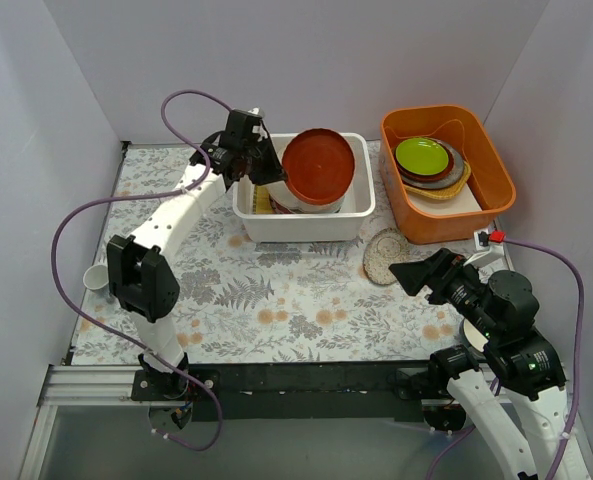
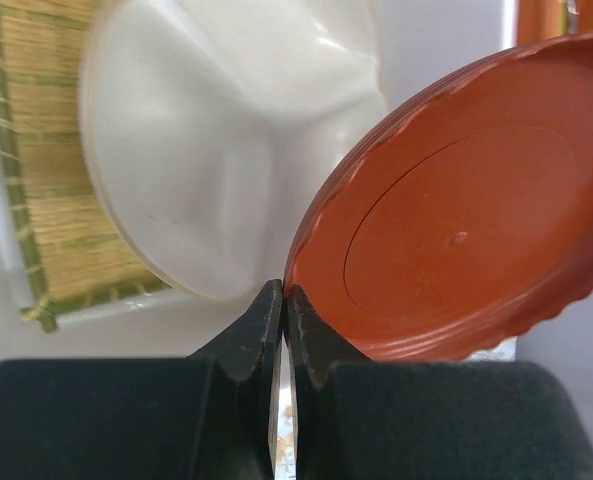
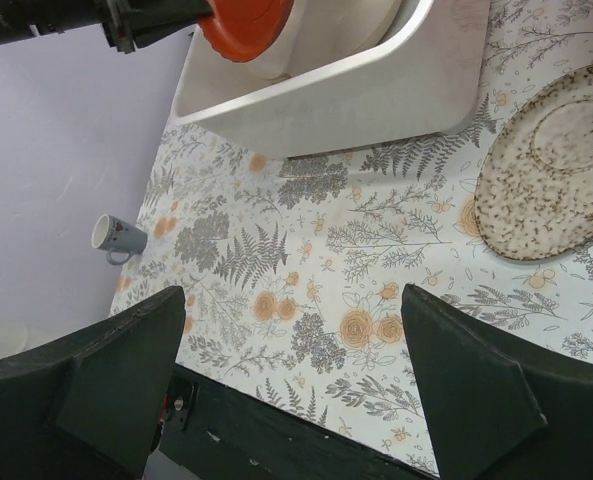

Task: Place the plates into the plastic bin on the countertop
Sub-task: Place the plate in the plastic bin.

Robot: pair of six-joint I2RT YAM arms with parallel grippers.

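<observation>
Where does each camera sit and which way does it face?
Top external: above and behind, looking down on the countertop; both arms show.
Left wrist: at the plastic bin, facing the red-brown plate; left gripper shut on its rim.
Right wrist: above the countertop, facing the beige lacy plate; open right gripper shows.
All three show the red-brown plate.

Bare countertop (image 1: pixel 276 300) between the arms gives passage. Far, the plastic bin (image 1: pixel 306 228) is topped by the tilted red-brown plate (image 1: pixel 318 167) in the left gripper (image 2: pixel 283 300); orange tub (image 1: pixel 444 226) blocks far right, lacy plate (image 1: pixel 386 256) lies beside the bin's near right corner.
</observation>
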